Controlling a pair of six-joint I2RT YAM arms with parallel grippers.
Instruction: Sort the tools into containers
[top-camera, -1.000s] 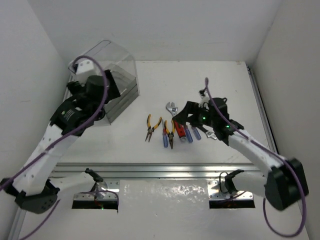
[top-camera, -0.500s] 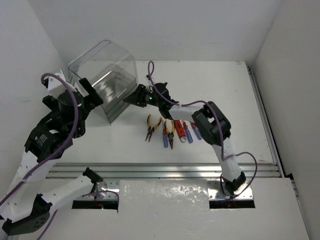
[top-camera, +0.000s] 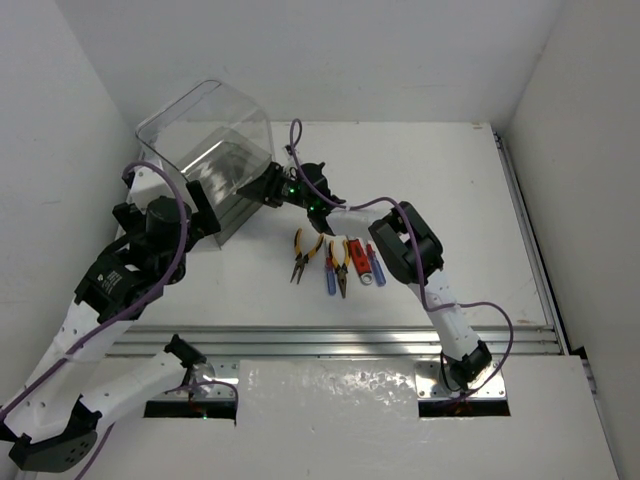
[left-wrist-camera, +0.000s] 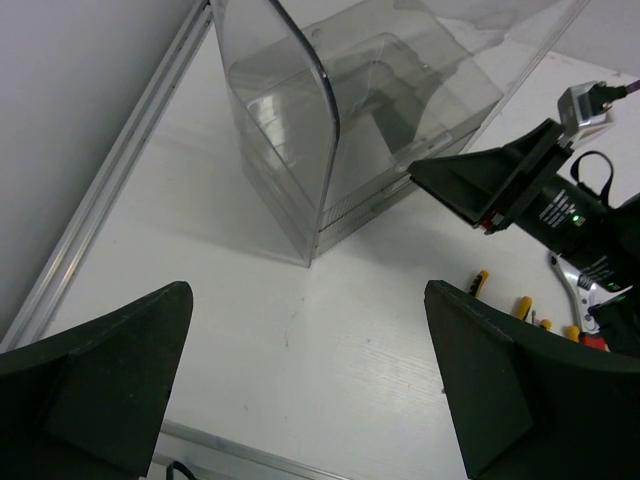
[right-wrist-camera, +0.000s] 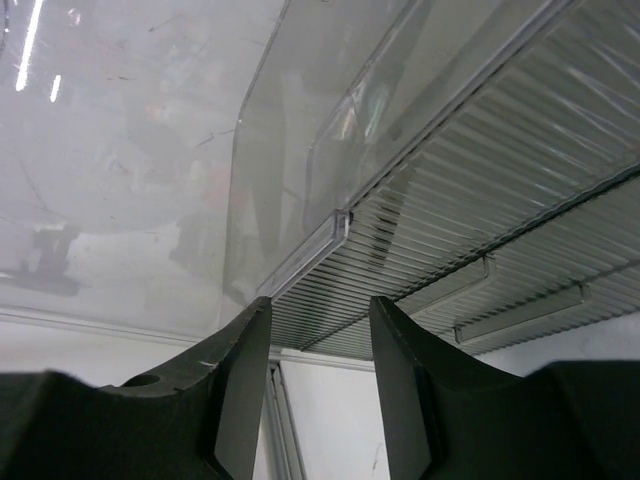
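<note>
Right claw (right-wrist-camera: 320, 303) half open, gripping nothing; clear box (right-wrist-camera: 300, 150) lip just beyond its tips. Left claw (left-wrist-camera: 310, 385) spread wide, empty, box ahead of it. Tools (top-camera: 338, 262) in row on near side of right claw. Box probably light, stiff, slick: pinch thin lip squarely.

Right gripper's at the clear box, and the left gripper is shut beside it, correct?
Not quite: the left gripper is wide open, its fingers far apart, as the left wrist view shows. The right gripper is at the clear box.
</note>
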